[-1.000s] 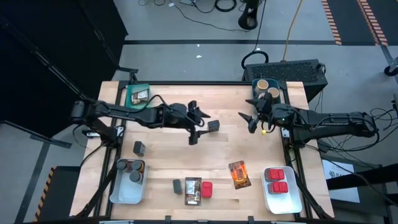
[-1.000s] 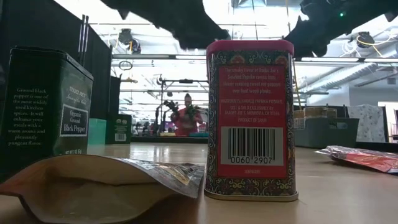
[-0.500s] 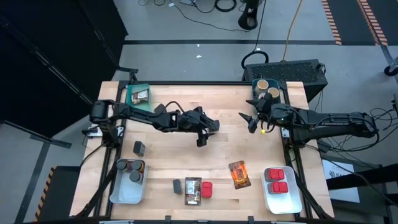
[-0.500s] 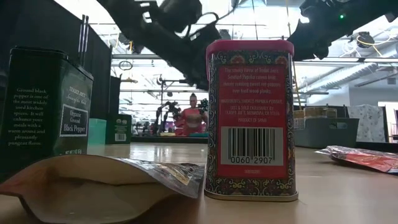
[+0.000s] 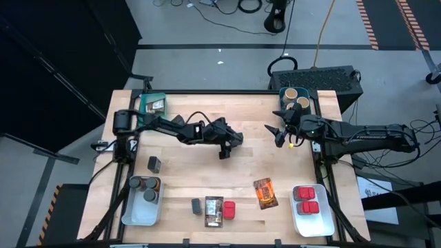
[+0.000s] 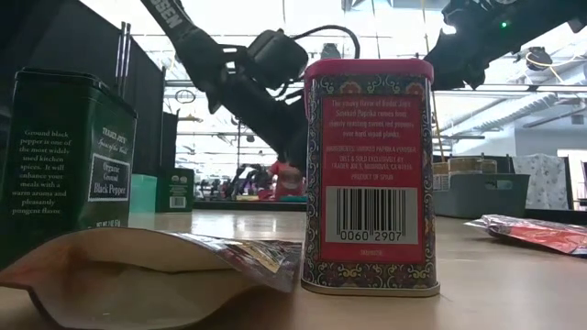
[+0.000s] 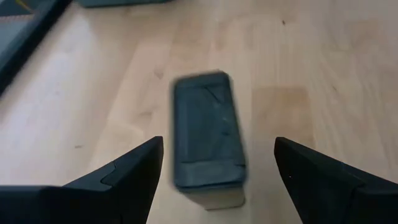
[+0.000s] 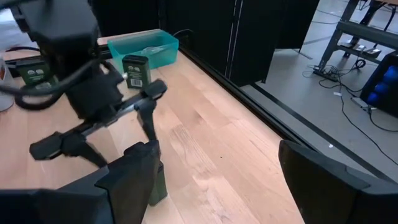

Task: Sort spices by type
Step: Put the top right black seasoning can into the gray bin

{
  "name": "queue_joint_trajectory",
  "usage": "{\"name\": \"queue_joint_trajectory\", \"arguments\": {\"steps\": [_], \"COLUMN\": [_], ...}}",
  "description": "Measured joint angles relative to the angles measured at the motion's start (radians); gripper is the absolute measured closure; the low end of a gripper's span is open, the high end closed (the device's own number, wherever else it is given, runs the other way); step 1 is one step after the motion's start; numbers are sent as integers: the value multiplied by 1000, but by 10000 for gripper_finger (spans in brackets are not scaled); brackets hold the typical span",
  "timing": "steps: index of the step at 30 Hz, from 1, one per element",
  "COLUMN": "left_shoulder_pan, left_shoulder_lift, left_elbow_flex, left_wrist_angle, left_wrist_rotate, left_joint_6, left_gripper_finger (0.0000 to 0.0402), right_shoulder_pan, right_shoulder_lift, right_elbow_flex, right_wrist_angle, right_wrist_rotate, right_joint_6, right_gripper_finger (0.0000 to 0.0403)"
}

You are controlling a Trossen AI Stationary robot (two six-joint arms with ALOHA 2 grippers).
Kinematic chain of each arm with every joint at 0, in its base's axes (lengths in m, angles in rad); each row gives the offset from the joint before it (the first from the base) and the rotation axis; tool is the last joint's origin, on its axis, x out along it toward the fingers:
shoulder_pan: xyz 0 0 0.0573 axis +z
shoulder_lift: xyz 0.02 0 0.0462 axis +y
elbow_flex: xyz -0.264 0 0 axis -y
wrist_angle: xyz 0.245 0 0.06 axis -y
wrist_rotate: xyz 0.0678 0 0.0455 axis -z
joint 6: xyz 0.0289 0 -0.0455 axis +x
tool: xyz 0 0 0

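Fingers of the left gripper [image 7: 214, 165] stand apart, straddling a dark tin [image 7: 207, 132] lying mid-table; closing off-centre could twist or skid it. Right gripper [image 5: 278, 132] waits open by the far right bin [image 5: 284, 104].

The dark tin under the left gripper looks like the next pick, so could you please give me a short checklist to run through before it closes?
1. Left gripper open: ok.
2. Dark tin lying between its fingers: ok, roughly centred in the left wrist view.
3. Gripper low enough to grasp: not yet.
4. Wooden table around the tin free of other containers: ok.
5. Right gripper open and well off to the side: ok.
6. Bin with dark jars has room: ok.
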Motion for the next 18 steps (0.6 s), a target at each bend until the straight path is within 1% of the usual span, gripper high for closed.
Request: {"name": "queue_joint_trajectory", "arguments": {"steps": [3,6,8,10,12,14,18], "left_shoulder_pan": [1,-3,-7,-8,-8,-14,-43], "left_shoulder_lift": [19,25,25,17,4,-24,-131], "left_elbow_flex": [0,0,0,0,0,0,0], "left_wrist_angle": [28,39,40,32,20,-1,-97], "left_wrist_rotate": [10,12,12,5,-29,-63,-62], "left_joint_6": [12,33,40,40,39,40,40], "left_gripper_finger": [102,132,169,222,276,274,274], "right_shoulder_pan": [0,0,0,0,0,0,1], "right_shoulder_lift": [0,0,0,0,0,0,0], "right_elbow_flex": [0,0,0,0,0,0,0], "right_wrist_angle": [0,0,0,2,11,33,109], "right_wrist_rotate": [0,1,1,1,1,2,2], "right_joint_6": [0,-2,-3,-4,-8,-24,-60], "right_gripper_finger": [90,90,90,90,90,90,90]}}
